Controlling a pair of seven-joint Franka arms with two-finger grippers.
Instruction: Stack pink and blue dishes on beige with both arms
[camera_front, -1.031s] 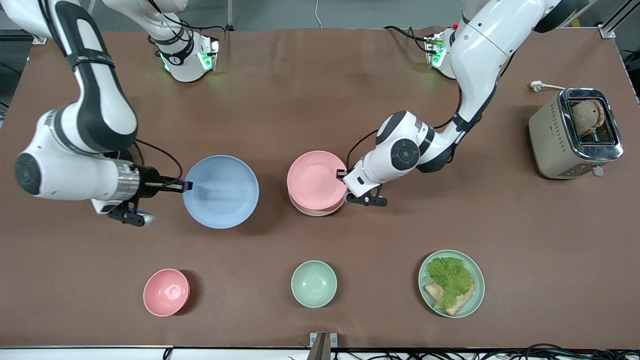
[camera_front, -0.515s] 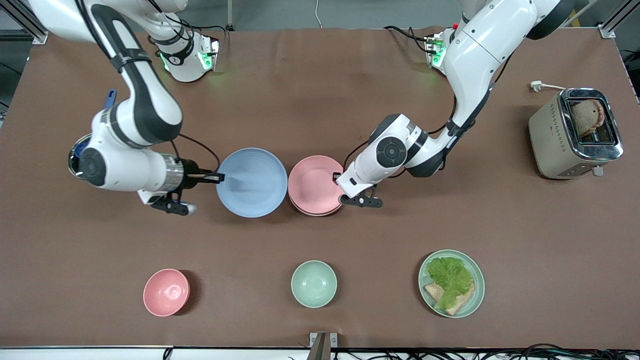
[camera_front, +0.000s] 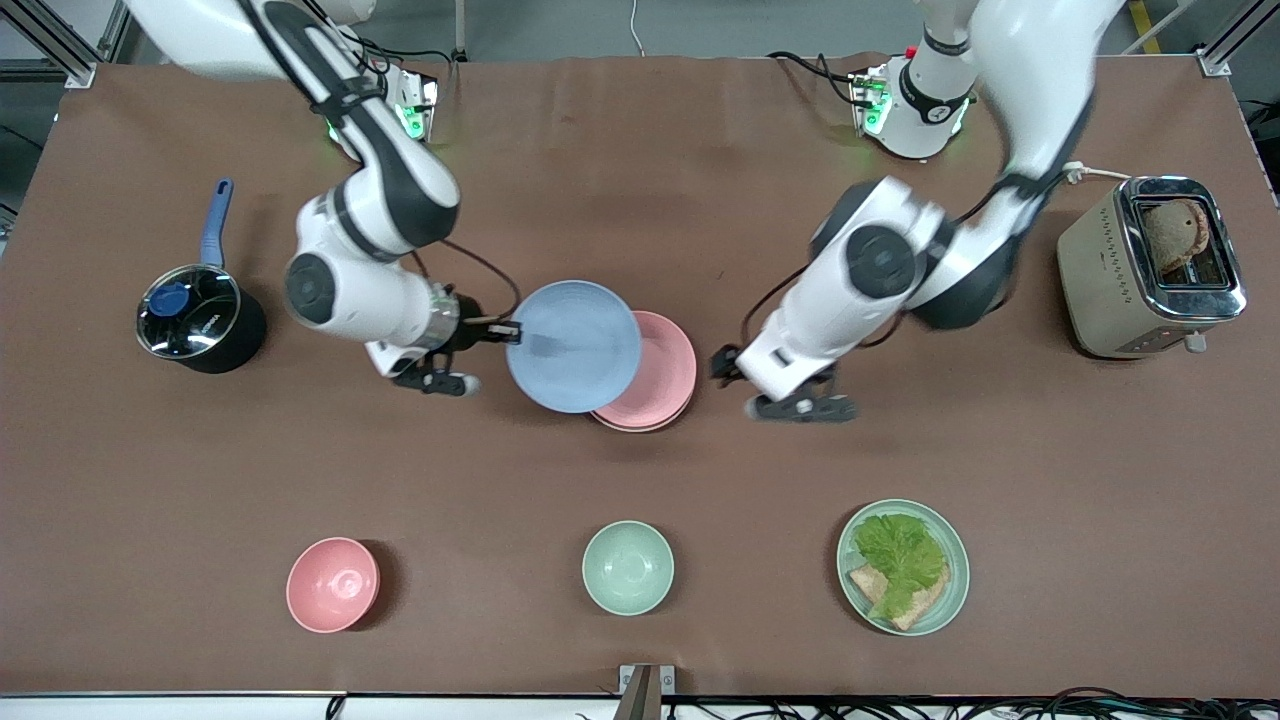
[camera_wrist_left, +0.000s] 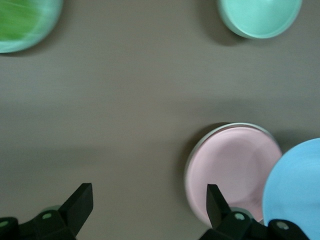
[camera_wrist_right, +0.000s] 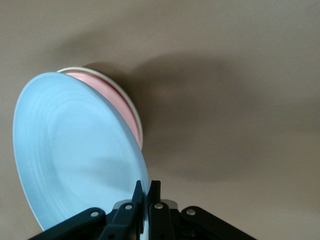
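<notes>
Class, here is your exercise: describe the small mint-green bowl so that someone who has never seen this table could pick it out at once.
Start at the brown table and find the row of three dishes along its edge nearest the front camera. The mint-green bowl is the middle one, between the pink bowl and the green plate. It is small, deep and empty, whereas that plate is shallow and carries lettuce on bread.

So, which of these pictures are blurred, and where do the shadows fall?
Front view: the left arm is smeared near its gripper, the table things sharp. Left wrist view: the lettuce plate is streaked. Right wrist view: sharp; the blue plate throws a broad soft shadow on the table beside the pink plate.
</notes>
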